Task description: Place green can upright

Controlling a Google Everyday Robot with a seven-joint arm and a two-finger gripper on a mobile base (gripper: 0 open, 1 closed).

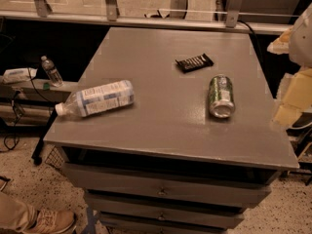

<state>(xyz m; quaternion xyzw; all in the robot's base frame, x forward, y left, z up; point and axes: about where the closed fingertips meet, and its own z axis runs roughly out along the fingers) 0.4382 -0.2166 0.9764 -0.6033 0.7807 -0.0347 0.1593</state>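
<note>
The green can lies on its side on the right part of the grey cabinet top, its silver end facing the front edge. My gripper shows as a pale shape at the right edge of the view. It is off the cabinet's right side, to the right of the can and apart from it, and it holds nothing that I can see.
A clear plastic bottle with a white-blue label lies on its side at the cabinet's left front. A black snack bar wrapper lies behind the can. A small bottle stands on a low shelf to the left. A person's shoe is at the bottom left.
</note>
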